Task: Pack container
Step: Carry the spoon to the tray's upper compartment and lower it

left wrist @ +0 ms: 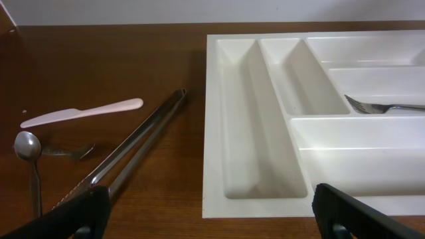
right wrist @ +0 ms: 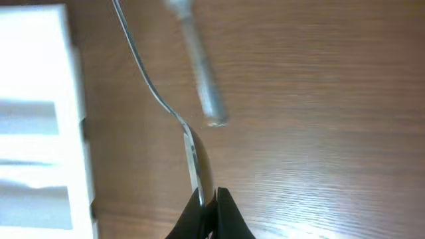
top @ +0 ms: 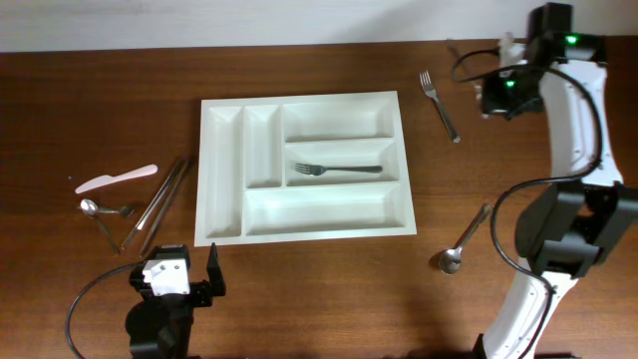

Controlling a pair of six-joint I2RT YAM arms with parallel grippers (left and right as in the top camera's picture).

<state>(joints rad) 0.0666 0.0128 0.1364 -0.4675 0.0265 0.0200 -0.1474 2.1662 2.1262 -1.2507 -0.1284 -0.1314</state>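
Item 1: cutlery tray [top: 319,211], white plastic, five compartments, lying flat at mid-table. The two narrow compartments and the upper and lower long ones are bare.
Item 2: tray fork [top: 337,170], metal, in the middle long compartment with its tines toward the narrow compartments.
Item 3: loose cutlery left of the tray: pink knife [top: 117,179], small spoon [top: 95,211], and metal tongs [top: 159,204] just beside the tray's left edge.
Item 4: loose cutlery right of the tray: table fork [top: 440,105] near the far corner, large spoon [top: 463,244] near the front corner.
Item 5: left gripper [left wrist: 209,192], fingers spread wide, holding nothing, at the tray's near-left corner.
Item 6: right gripper [right wrist: 206,199], fingers pinched together on a slim metal utensil [right wrist: 189,143]; I cannot tell what kind.
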